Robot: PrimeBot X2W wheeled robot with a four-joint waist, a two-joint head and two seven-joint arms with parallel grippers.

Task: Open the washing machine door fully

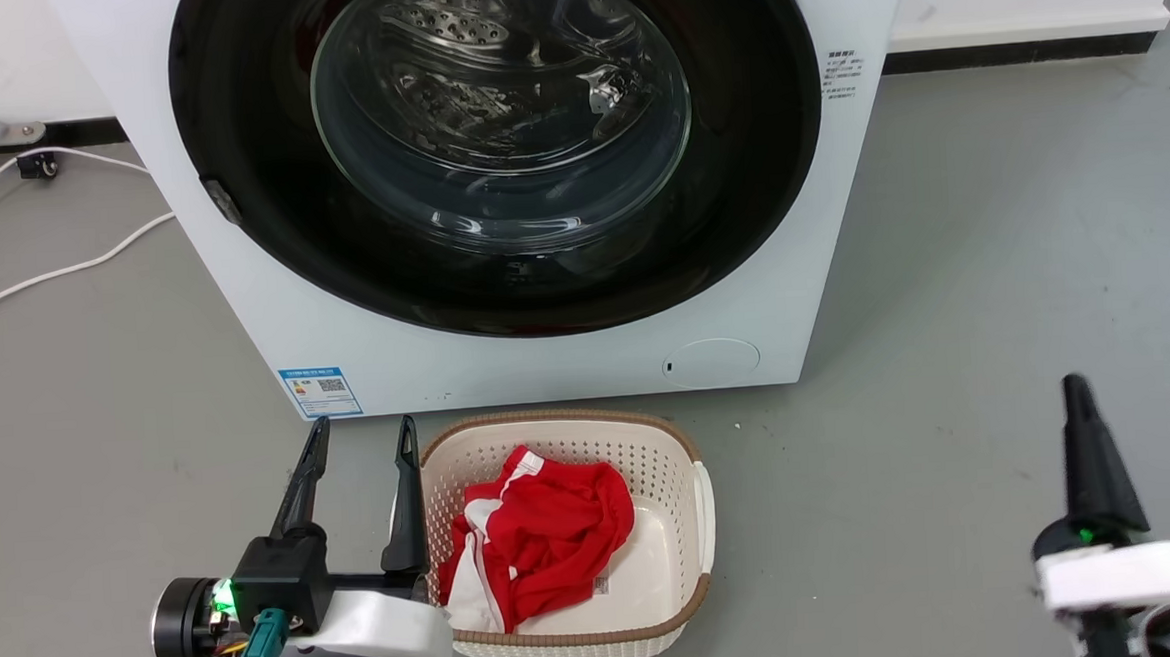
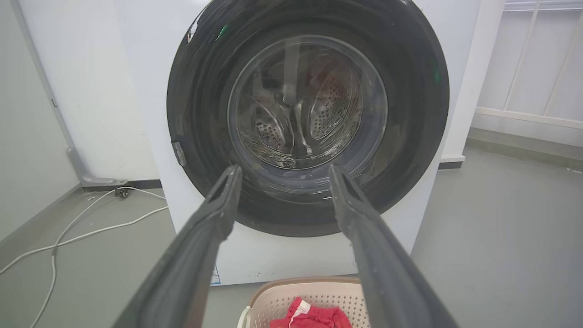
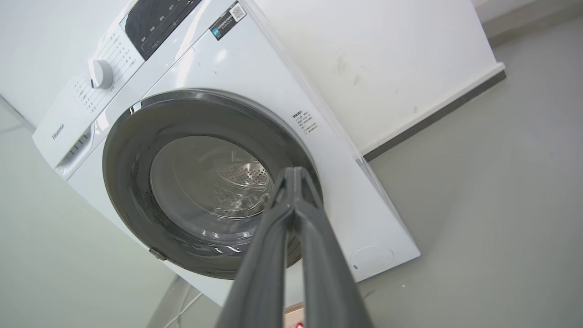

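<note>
The washing machine door is sitting shut, flush on the machine, straight ahead of the left gripper — its fingers are standing apart — with the door's small tab on that nearer side; the right gripper, fingers pressed together, is hanging well off

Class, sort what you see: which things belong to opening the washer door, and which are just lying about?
Job: washing machine door, washing machine, left gripper, right gripper.
Lying about: basket, red garment in it, white cable on floor.
</note>
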